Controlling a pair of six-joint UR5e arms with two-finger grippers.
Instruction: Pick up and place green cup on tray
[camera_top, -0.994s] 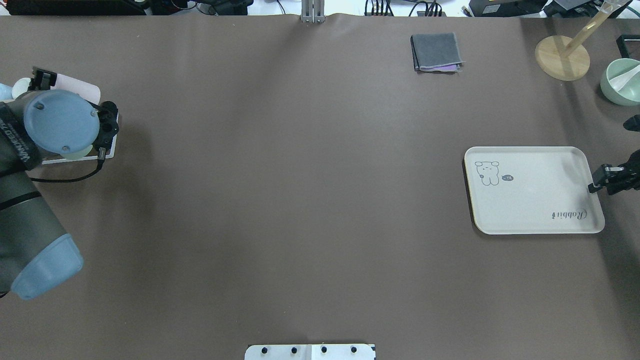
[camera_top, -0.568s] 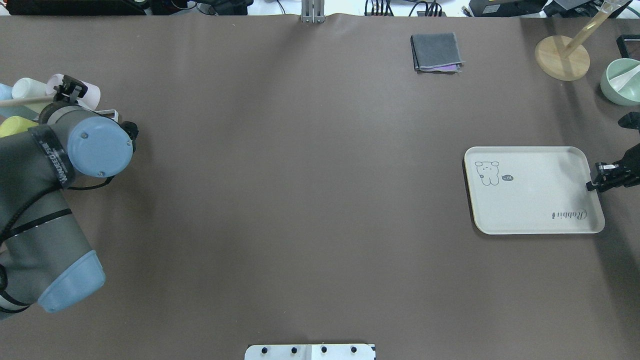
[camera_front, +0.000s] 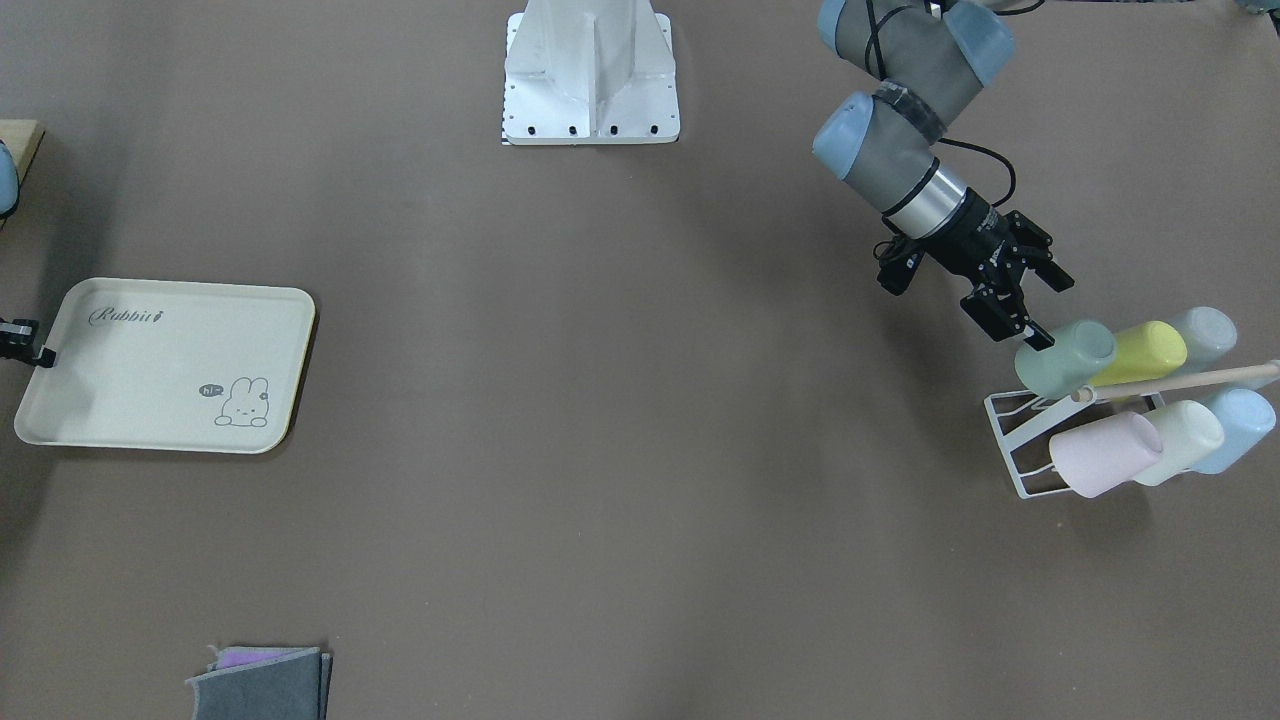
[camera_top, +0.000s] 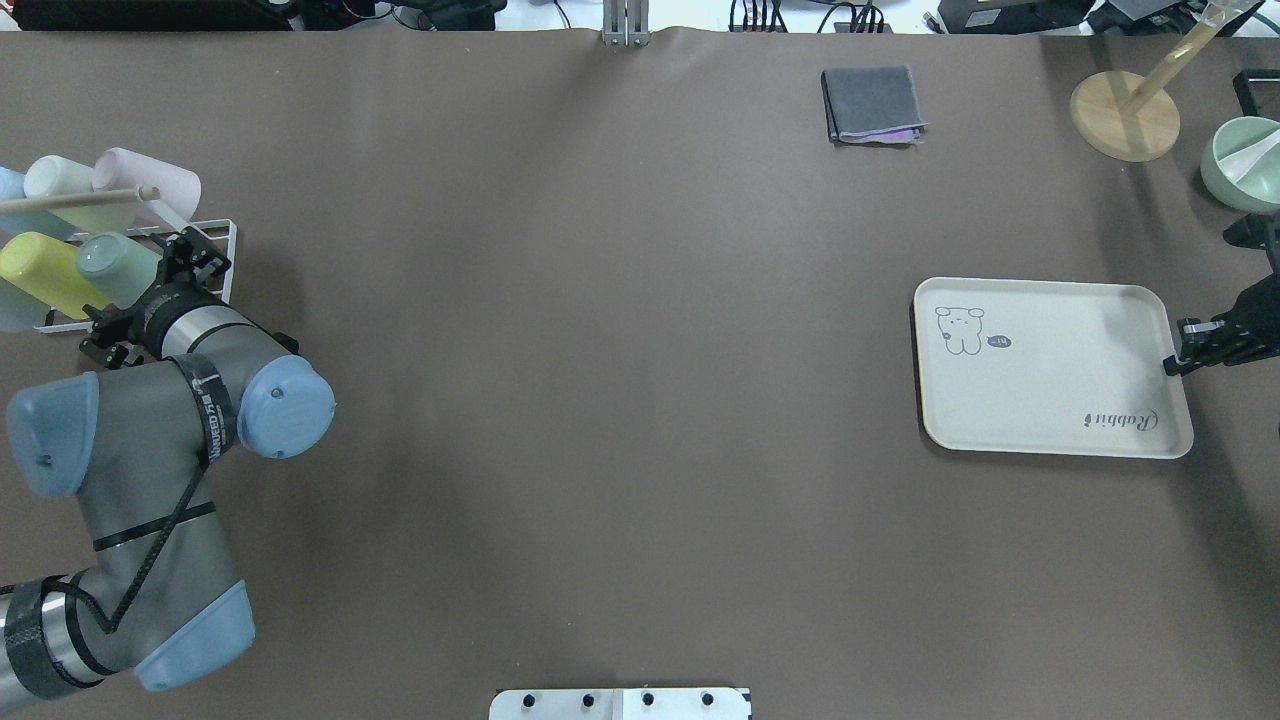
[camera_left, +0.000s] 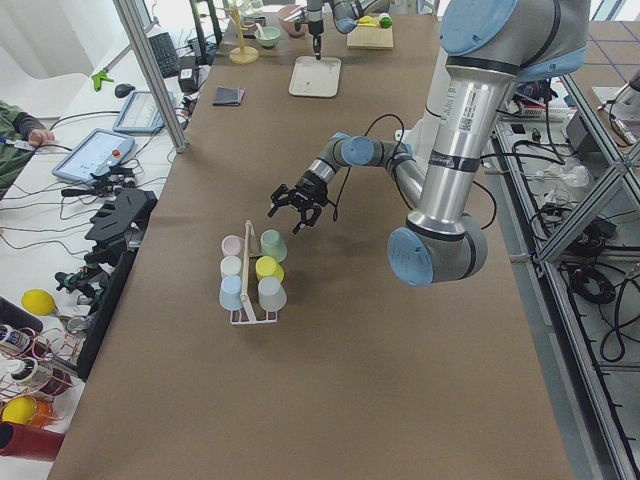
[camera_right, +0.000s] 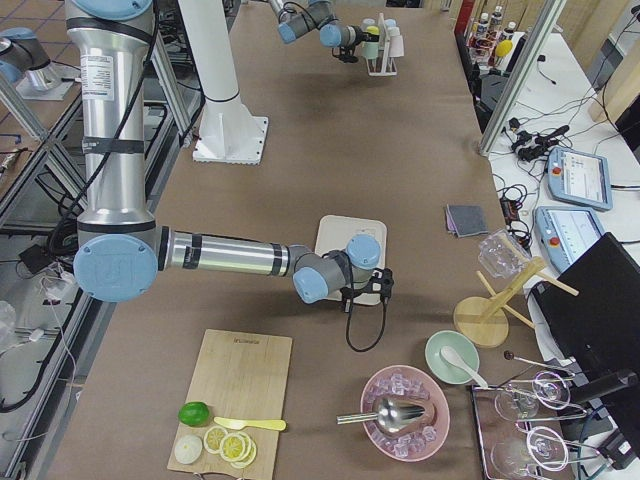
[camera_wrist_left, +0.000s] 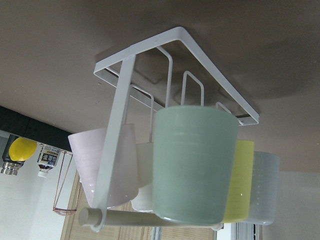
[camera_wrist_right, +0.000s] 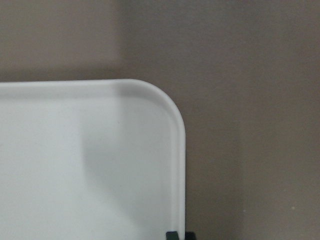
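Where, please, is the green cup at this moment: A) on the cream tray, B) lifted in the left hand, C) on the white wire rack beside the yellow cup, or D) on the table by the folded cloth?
C: the green cup sits on the rack beside the yellow cup, the open left hand close by, not around it; the tray holds no cup.

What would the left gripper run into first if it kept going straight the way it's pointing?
Most likely the green cup on the white rack: it fills the wrist view dead ahead, just beyond the open left gripper. Exact gap is unclear.
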